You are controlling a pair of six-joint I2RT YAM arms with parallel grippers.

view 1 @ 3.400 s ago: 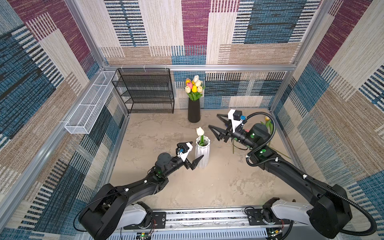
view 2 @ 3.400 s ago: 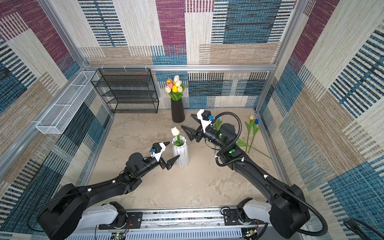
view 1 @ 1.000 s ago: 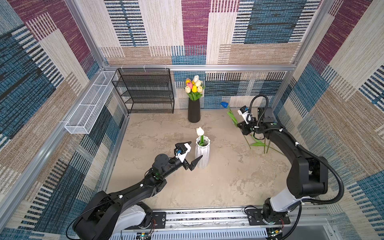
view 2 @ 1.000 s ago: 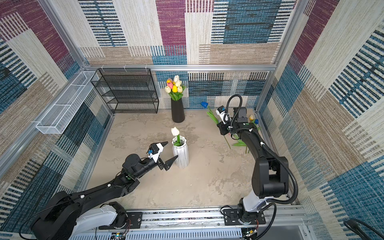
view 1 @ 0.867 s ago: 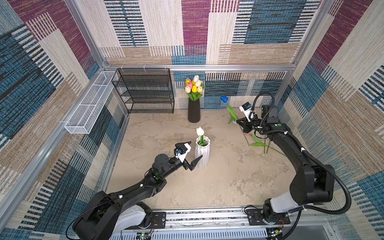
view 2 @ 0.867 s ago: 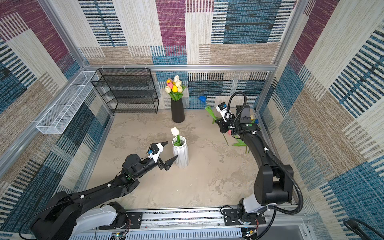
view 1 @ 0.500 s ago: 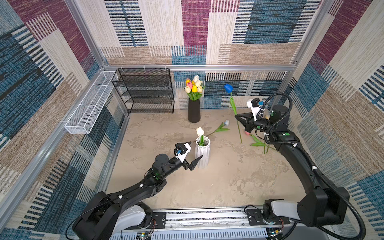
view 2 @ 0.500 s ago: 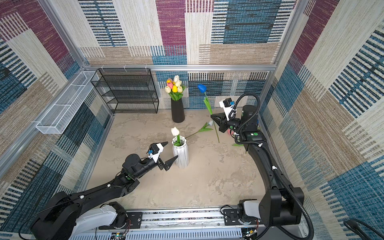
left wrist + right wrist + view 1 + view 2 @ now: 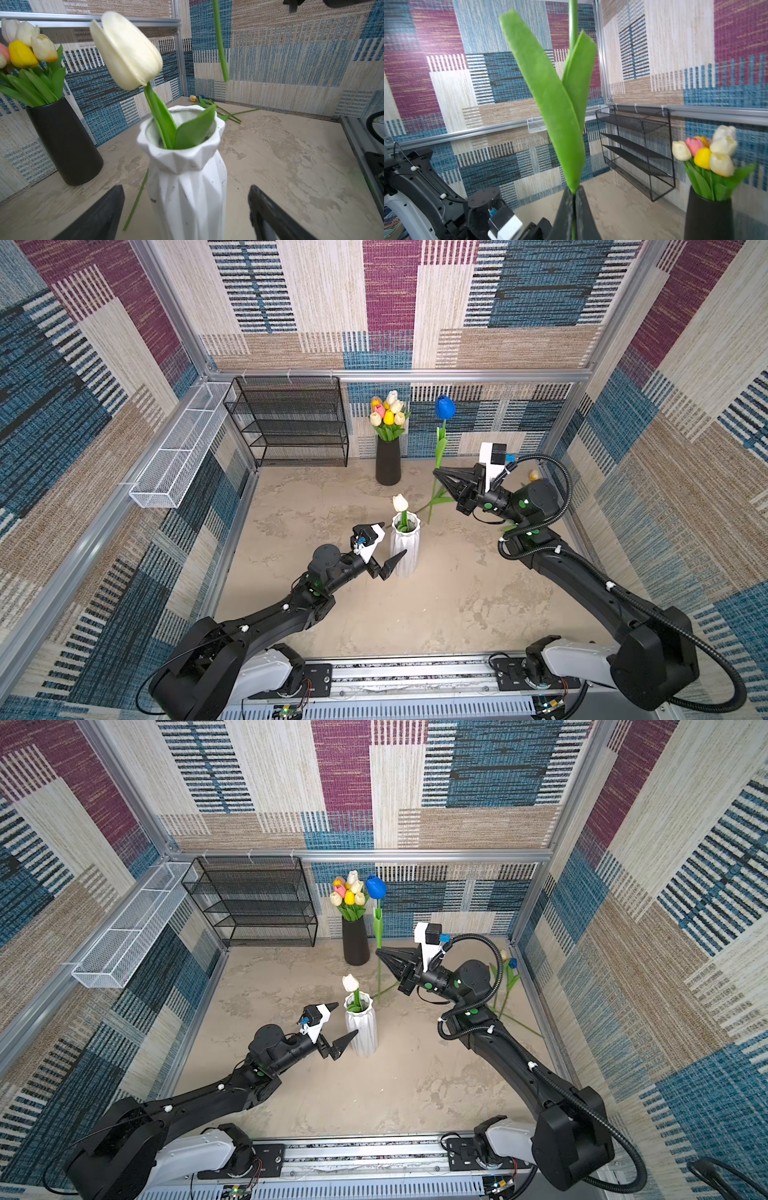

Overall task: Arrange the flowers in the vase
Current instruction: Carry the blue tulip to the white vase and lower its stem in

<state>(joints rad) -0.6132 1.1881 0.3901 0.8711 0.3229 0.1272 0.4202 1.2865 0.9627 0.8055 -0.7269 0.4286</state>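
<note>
Both top views look steeply down from high above the near edge, taking in the whole tabletop and both arms, nearly alike; the left wrist camera sits low and close in front of the white vase, facing the back right corner; the right wrist camera looks along the right tool toward the wire shelf; both wrist views share the black vase.

Walls: woven patchwork fabric panels in magenta, blue, cream and tan, on the back and both sides.
Frame: bare aluminium posts and rails at the corners and along the back.
Floor: beige mottled stone-look surface, matt, evenly lit.
Furniture: black wire-mesh tiered shelf rack hanging against the back wall; long white wire-mesh basket fixed to the left wall rail.
</note>
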